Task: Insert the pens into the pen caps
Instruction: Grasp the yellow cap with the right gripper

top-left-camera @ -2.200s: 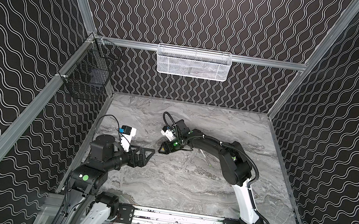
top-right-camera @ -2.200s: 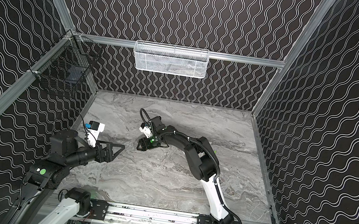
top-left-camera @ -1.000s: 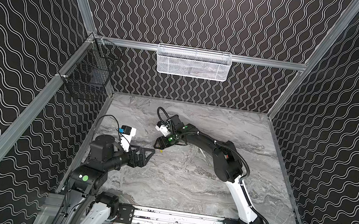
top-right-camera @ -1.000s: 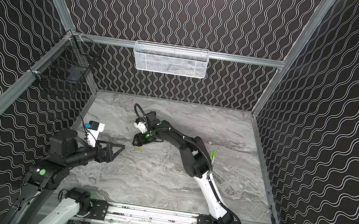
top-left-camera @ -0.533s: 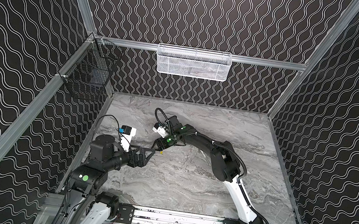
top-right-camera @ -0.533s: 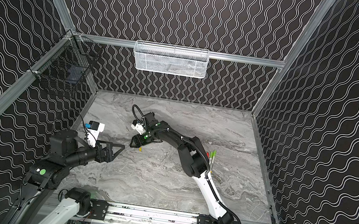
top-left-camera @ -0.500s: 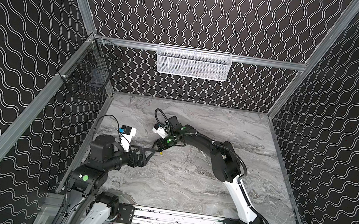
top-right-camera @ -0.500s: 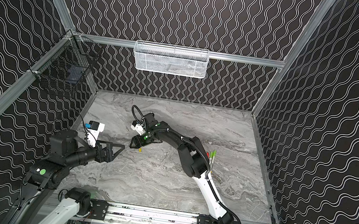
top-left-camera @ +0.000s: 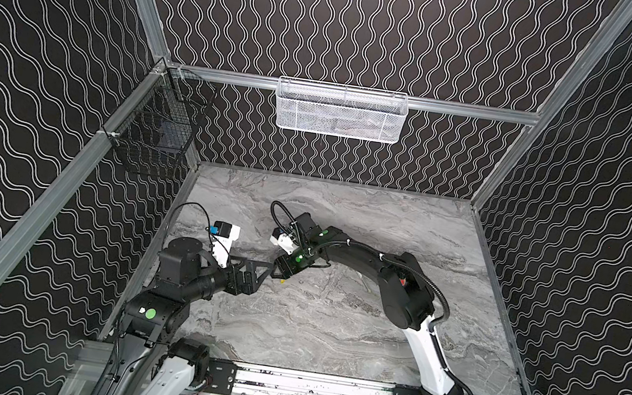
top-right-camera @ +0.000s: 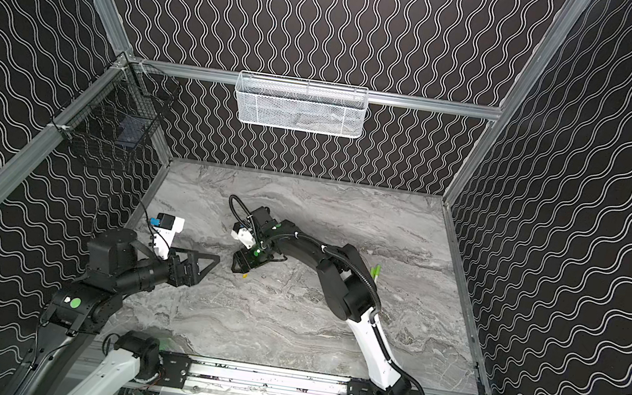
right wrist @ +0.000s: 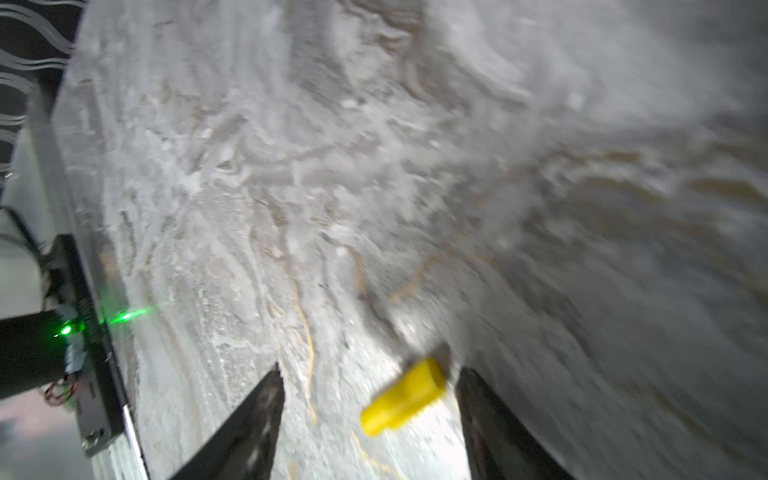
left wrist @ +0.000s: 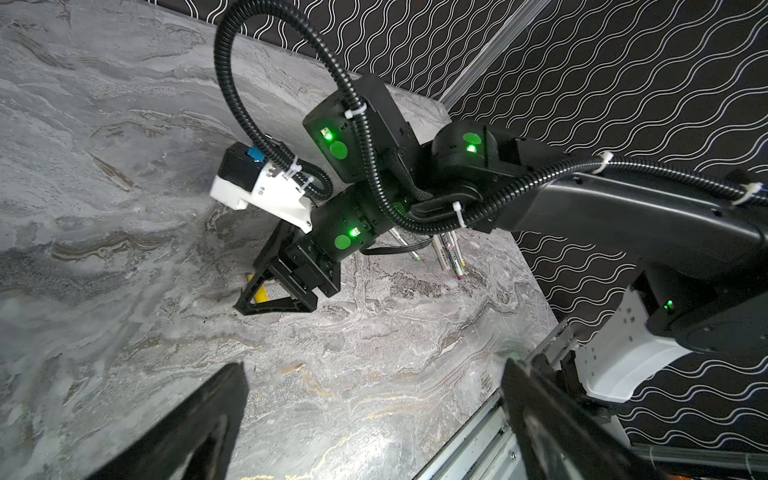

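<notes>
Cap [right wrist: 402, 397], yellow, between right end effector [right wrist: 369, 374] jaws

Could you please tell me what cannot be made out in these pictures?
Pens: left wrist view, right arm hides most; count unclear.
Yellow cap: right wrist view blurred; contact with right gripper unclear.
Pens in a top view: green-ended slivers, too small to tell whether capped.

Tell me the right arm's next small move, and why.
Probably close the right gripper on the short yellow plastic pen cap. Its fingers stand apart on either side of the cap. The cap lies loose on the grey marbled table, nearer one finger than the other. The wrist view is blurred, so letting the arm settle first may help.
</notes>
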